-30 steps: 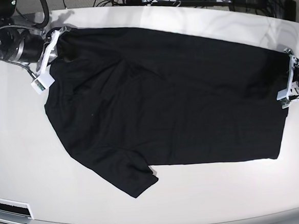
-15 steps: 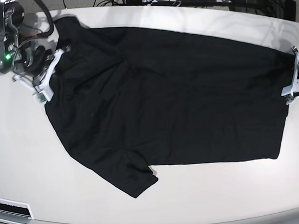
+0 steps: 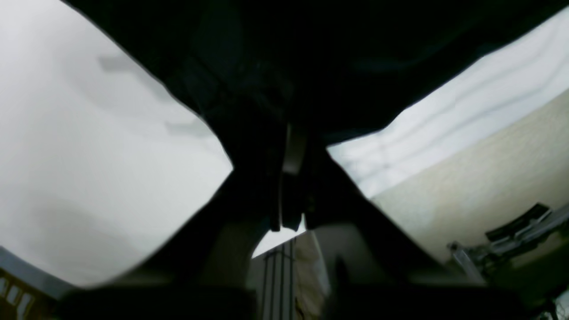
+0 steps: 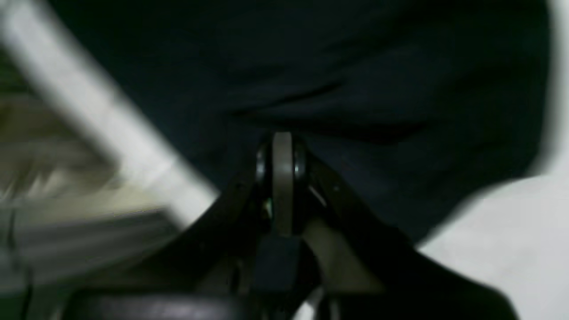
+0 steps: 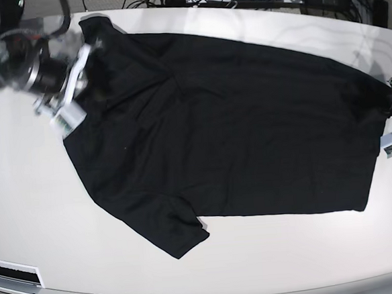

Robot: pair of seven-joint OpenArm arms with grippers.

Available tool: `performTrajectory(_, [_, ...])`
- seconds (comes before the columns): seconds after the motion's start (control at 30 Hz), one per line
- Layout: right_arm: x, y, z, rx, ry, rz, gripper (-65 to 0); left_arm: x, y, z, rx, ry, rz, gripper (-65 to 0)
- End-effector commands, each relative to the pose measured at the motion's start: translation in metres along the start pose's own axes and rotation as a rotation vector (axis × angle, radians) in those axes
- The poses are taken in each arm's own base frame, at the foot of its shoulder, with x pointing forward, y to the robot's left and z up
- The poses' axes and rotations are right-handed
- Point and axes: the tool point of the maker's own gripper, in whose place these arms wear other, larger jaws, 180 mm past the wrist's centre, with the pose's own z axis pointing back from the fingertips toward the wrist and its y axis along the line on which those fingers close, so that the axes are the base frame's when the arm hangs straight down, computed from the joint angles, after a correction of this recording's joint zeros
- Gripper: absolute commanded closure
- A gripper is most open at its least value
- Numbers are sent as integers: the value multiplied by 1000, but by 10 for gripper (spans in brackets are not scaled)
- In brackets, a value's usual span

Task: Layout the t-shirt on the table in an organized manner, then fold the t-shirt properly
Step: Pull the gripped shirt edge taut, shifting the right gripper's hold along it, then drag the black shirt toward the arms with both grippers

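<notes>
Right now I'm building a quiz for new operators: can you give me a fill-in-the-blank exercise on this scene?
1. The t-shirt lying on the table is coloured ____.
2. In the base view, the one sleeve spread flat points toward the ____ edge of the picture.
3. The right gripper has its jaws ____ on the t-shirt.
4. Beyond the table's far edge lies a power ____.

Missing words: black; bottom; shut; strip
</notes>
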Motion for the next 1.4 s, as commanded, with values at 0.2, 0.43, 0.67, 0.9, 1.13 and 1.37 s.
performTrajectory(0.2, [-5,8,-17,-78,1,-13,0,-13,12,14,32,45,-8,-373])
performTrajectory(0.43, [-18,15,-41,-107,46,-39,0,4,-16,10,-111,-48,45,-373])
performTrajectory(0.67, [-57,-4,-65,-198,191,-67,0,3,-50,-23,-180,-19,-4,-373])
performTrajectory(0.9, [-81,-20,-74,-232,257,-105,0,-3,-66,-84,-55,19,-34,-373])
performTrajectory(1.13, [-102,-40,-68,-320,369,-93,0,13,-93,-98,-103,24,-42,-373])
performTrajectory(1.37, [-133,-65,-38,-455,483,-152,0,50,-80,-60,-105,-93,16,-373])
